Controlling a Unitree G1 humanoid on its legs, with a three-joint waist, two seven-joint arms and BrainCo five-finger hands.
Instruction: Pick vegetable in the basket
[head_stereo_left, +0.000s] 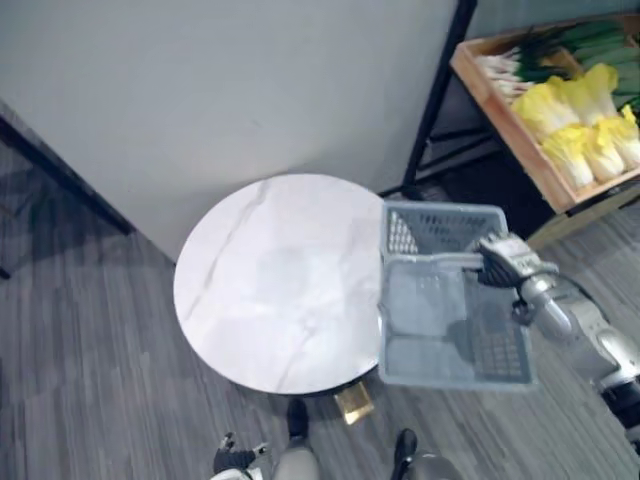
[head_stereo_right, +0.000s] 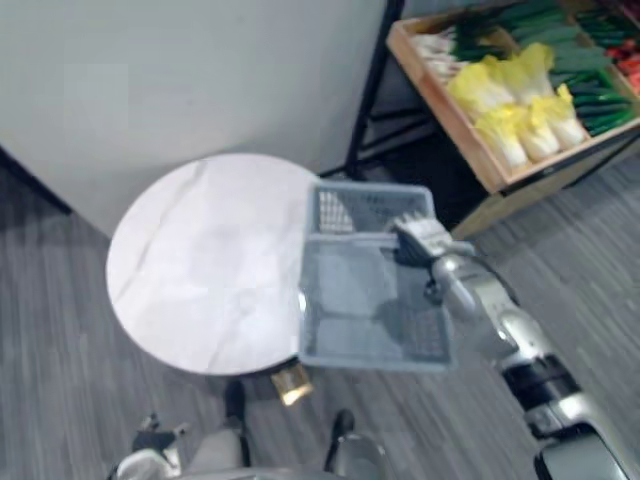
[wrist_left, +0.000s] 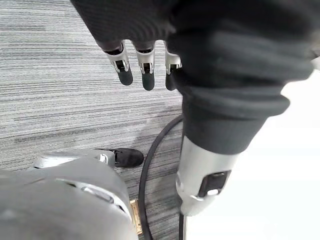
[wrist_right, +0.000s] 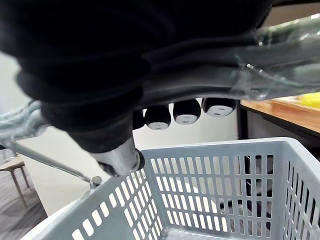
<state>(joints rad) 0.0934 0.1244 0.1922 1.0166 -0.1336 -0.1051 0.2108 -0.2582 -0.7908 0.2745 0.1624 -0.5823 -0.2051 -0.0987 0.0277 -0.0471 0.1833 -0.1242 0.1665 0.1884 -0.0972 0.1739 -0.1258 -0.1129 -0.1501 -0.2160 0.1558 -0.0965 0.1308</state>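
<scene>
Barely begun, I judge: the right hand is curled round the handle of the grey basket, which hangs empty under it (just beside the round bench). Yellow cabbages lie unpicked in their crate, well beyond that hand. The left hand hangs slack, holding nothing.

Right hand: dark-tipped fingers curled round the translucent grey handle of the basket. Basket is grey plastic with slotted walls, and hangs just under the hand. Beyond it are a pale wall and a wooden crate edge with something yellow on it.
</scene>
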